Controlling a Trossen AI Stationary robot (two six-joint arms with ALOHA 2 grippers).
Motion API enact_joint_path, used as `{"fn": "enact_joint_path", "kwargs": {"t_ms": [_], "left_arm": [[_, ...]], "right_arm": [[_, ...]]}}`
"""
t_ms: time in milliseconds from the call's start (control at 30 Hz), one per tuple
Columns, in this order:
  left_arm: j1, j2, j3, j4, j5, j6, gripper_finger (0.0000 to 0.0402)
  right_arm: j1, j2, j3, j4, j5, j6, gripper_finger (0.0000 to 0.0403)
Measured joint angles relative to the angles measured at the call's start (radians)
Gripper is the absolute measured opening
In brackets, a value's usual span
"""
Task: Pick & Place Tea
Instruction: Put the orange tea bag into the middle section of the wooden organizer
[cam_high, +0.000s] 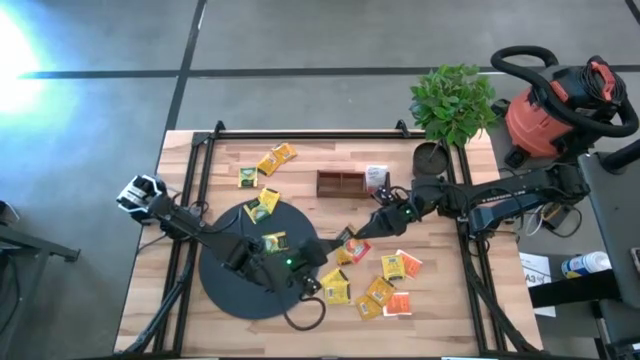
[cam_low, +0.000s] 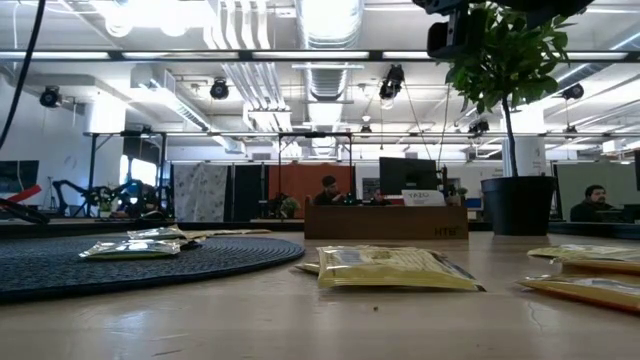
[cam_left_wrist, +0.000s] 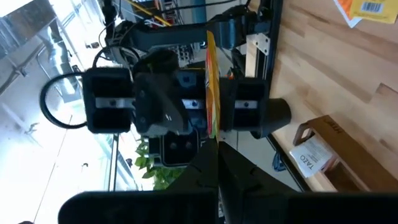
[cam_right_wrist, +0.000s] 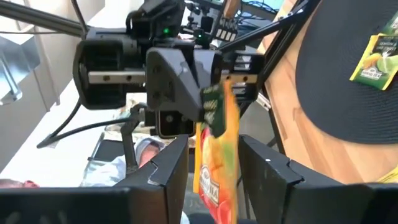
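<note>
Both hands meet over the surface (cam_high: 450, 320), just beside the black disc (cam_high: 225, 285). Left hand (cam_high: 335, 248) clenched on an orange sachet (cam_right_wrist: 217, 155), holding it on edge in the air. Right hand (cam_high: 372, 225) faces it, fingers (cam_right_wrist: 165, 168) spread either side of that sachet, not pinching. Other sachets: two on the disc, a cluster (cam_high: 385, 285) beside it, more at the far side near the tray (cam_high: 340, 183). Plant (cam_high: 452, 105) at the corner.

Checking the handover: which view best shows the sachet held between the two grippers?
The right wrist view: the orange sachet faces it, pinched by the left gripper. The left wrist view shows it edge-on; the high view, barely; the low view, not at all.
</note>
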Motion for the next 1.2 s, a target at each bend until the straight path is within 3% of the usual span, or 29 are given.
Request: {"fn": "enact_joint_path", "kwargs": {"t_ms": [233, 600, 833, 1033, 1200], "left_arm": [[0.009, 0.003, 0.000, 0.007, 0.025, 0.000, 0.0000], [0.010, 0.003, 0.000, 0.014, 0.031, -0.047, 0.0022], [0.011, 0.003, 0.000, 0.013, -0.005, -0.134, 0.0043], [0.012, -0.003, 0.000, 0.013, -0.181, -0.388, 0.0049], [0.012, -0.047, 0.001, 0.013, -0.351, -0.897, 0.0049]], "right_arm": [[0.004, 0.000, 0.000, -0.001, -0.002, -0.027, 0.0107], [0.004, 0.000, 0.000, -0.007, -0.002, -0.114, 0.0015], [0.004, 0.000, 0.000, -0.012, 0.002, -0.200, 0.0010], [0.004, -0.001, 0.000, -0.037, 0.090, -0.300, 0.0009], [0.004, -0.001, 0.000, -0.040, 0.173, -0.373, 0.0009]]}}
